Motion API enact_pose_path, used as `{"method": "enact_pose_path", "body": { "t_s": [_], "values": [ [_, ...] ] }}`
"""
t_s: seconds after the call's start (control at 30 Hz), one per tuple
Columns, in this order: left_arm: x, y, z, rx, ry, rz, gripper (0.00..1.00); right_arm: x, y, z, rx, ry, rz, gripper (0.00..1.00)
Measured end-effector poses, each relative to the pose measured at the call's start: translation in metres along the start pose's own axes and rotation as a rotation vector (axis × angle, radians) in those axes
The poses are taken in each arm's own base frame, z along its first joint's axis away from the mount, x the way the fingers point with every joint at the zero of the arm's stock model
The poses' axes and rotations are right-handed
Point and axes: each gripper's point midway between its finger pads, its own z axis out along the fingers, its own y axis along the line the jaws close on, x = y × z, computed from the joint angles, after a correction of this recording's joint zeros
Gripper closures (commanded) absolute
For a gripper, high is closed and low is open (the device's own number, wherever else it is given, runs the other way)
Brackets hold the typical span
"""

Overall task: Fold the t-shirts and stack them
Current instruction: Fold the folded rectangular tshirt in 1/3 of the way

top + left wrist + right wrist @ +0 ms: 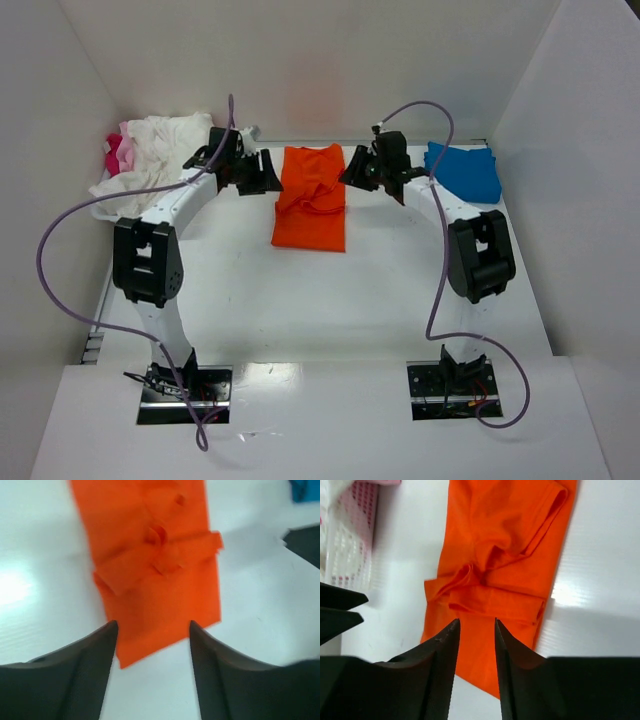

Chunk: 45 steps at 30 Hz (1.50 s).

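Observation:
The orange t-shirt lies folded into a long strip at the middle back of the table, with a rumpled fold across its middle. My left gripper hovers at its left edge, jaws open with nothing between them. My right gripper hangs at the strip's right edge, jaws parted a little over the cloth and gripping nothing. A folded blue t-shirt lies at the back right. White and pink t-shirts sit heaped at the back left.
White walls enclose the table on three sides. The blue shirt's corner shows at the top right of the left wrist view. A pink-and-white mesh surface shows at the left of the right wrist view. Purple cables loop off both arms.

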Motion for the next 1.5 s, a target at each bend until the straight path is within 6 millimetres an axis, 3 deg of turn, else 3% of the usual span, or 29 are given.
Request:
{"method": "enact_pose_path", "body": {
  "t_s": [0.07,0.13,0.23,0.33,0.5,0.63,0.87,1.07,1.4,1.5],
  "values": [
    [0.012,-0.014,-0.002,0.052,0.014,0.023,0.62,0.007,0.001,-0.004,-0.005,0.006,-0.002,0.92],
    [0.025,-0.021,0.004,0.085,0.039,0.025,0.7,0.018,0.0,-0.003,-0.003,0.025,-0.005,0.92],
    [0.055,-0.017,0.015,0.098,0.109,0.01,0.7,0.047,0.004,0.003,-0.002,0.082,-0.012,0.92],
    [0.073,-0.008,0.031,0.095,0.163,-0.013,0.64,0.079,0.011,0.017,-0.007,0.148,-0.03,0.92],
    [0.091,0.006,0.059,0.077,0.228,-0.041,0.56,0.124,-0.003,0.039,0.031,0.251,-0.035,0.92],
    [0.091,0.01,0.073,0.069,0.238,-0.045,0.55,0.147,-0.018,0.048,0.069,0.309,-0.023,0.9],
    [0.071,0.01,0.091,0.053,0.217,-0.043,0.47,0.123,-0.013,0.066,0.082,0.256,-0.046,0.88],
    [0.049,0.013,0.095,0.013,0.174,-0.022,0.41,0.12,-0.017,0.078,0.104,0.254,-0.051,0.87],
    [0.033,0.023,0.107,-0.043,0.15,0.007,0.38,0.098,-0.021,0.096,0.126,0.201,-0.068,0.85],
    [0.025,0.022,0.109,-0.046,0.133,0.013,0.29,0.087,-0.029,0.1,0.142,0.179,-0.061,0.84]
  ]
}}
